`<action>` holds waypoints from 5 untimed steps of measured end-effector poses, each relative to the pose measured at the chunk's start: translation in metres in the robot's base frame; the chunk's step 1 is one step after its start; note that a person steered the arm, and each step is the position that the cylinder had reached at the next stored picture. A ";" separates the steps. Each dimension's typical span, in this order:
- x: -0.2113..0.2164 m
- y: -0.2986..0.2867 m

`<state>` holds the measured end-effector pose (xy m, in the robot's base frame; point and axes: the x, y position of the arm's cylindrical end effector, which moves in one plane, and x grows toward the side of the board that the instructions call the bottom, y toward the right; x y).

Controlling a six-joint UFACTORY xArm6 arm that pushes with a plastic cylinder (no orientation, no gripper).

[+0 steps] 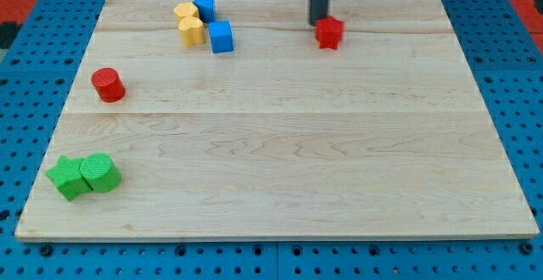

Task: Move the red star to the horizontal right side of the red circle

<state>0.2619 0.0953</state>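
Camera view, read from its left: two green blocks (83,176) sit touching near the board's bottom-left corner, one star-like, the other rounder, though I cannot fix their shapes exactly. Above them, near the left edge, stands the red circle (108,85), alone. Toward the top, left of centre, two yellow blocks (188,24) and two blue blocks (213,24) huddle together; which of them actually touch I cannot say. Further right, near the top edge, is the red star (329,32), well apart from the red circle and higher up the view. My tip (318,22) rests just beside the star's upper-left, seemingly touching it. I carry no claw, only this rod, so there is nothing to open or shut and nothing held. By my judgement the task is barely begun: the star is on the correct side of the circle but far off and not level with it, so it must travel leftward and downward. My rod's upper part is cut off by the view's top, and the wooden board (280,161) is otherwise bare.
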 end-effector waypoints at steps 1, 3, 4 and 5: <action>0.032 0.021; 0.081 0.031; 0.058 0.006; 0.045 0.028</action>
